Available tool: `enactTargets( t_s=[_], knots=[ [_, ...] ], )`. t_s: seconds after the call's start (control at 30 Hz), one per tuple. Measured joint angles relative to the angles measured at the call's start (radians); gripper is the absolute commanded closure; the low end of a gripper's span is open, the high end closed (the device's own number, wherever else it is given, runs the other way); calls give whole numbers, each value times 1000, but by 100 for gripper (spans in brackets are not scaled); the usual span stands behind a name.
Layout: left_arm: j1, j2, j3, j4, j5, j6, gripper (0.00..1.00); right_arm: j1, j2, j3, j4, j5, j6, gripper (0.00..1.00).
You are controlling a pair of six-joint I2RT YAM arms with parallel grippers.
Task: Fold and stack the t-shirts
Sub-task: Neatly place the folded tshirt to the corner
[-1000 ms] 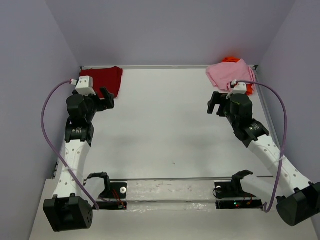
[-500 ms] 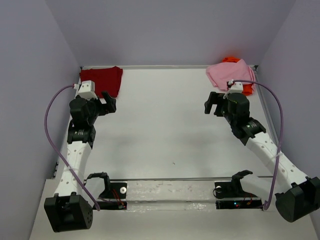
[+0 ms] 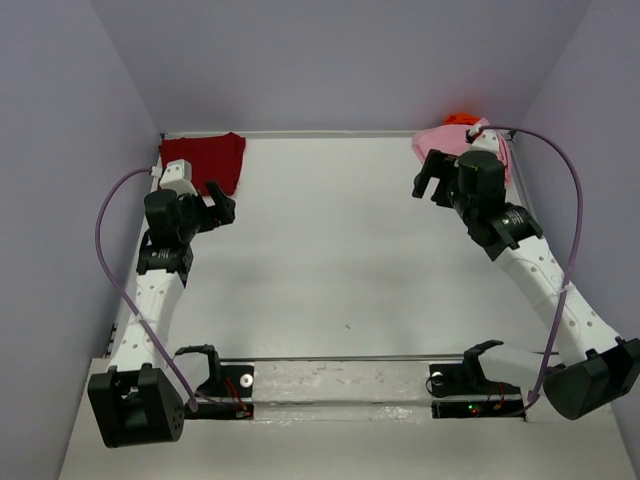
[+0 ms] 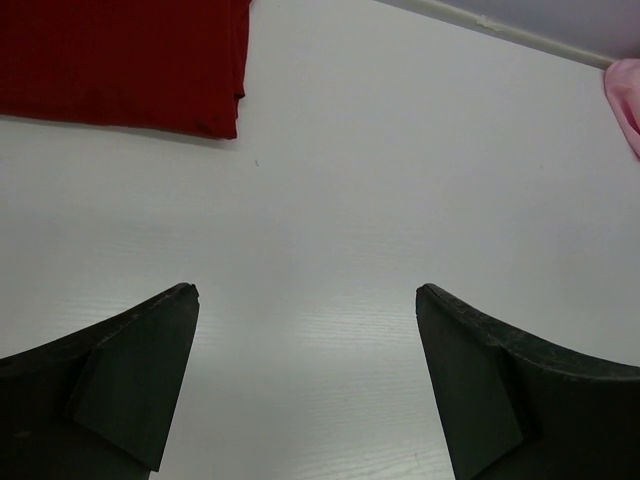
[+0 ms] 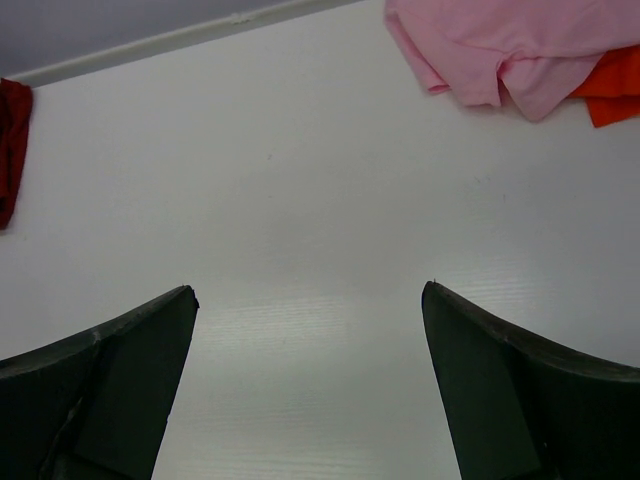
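Note:
The dark red t-shirt (image 3: 205,157) lies folded flat at the table's far left corner; it also shows in the left wrist view (image 4: 120,60). The light pink t-shirt (image 3: 440,145) lies crumpled at the far right corner over the bright orange t-shirt (image 3: 460,119). In the right wrist view the pink one (image 5: 510,45) covers most of the orange one (image 5: 610,90). My left gripper (image 3: 220,208) is open and empty, just in front of the red shirt. My right gripper (image 3: 432,175) is open and empty, just in front of the pink shirt.
The white table (image 3: 330,250) is walled by grey panels on three sides. A rail with clamps (image 3: 340,385) runs along the near edge between the arm bases. Purple cables loop from each arm.
My right arm has reached farther back and now covers part of the pink shirt. My left arm has drawn back slightly toward the front.

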Motion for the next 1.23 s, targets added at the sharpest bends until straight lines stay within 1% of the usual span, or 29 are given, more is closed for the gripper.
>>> enactTargets(
  t_s=[0.13,0.27,0.57,0.77,1.23],
  knots=[
    [0,-6,0,-20,-19,-3,1,0,9,8,-73,39,10,0],
    [0,-35,0,-26,-26,-3,1,0,9,7,-100,54,12,0],
    [0,-40,6,-36,-26,-3,1,0,10,-24,-116,60,7,0],
    [0,-50,6,-37,-26,-2,1,0,-19,-53,-114,60,2,0],
    [0,-63,2,-38,-27,23,1,0,-21,-56,-106,54,1,0]
  ],
)
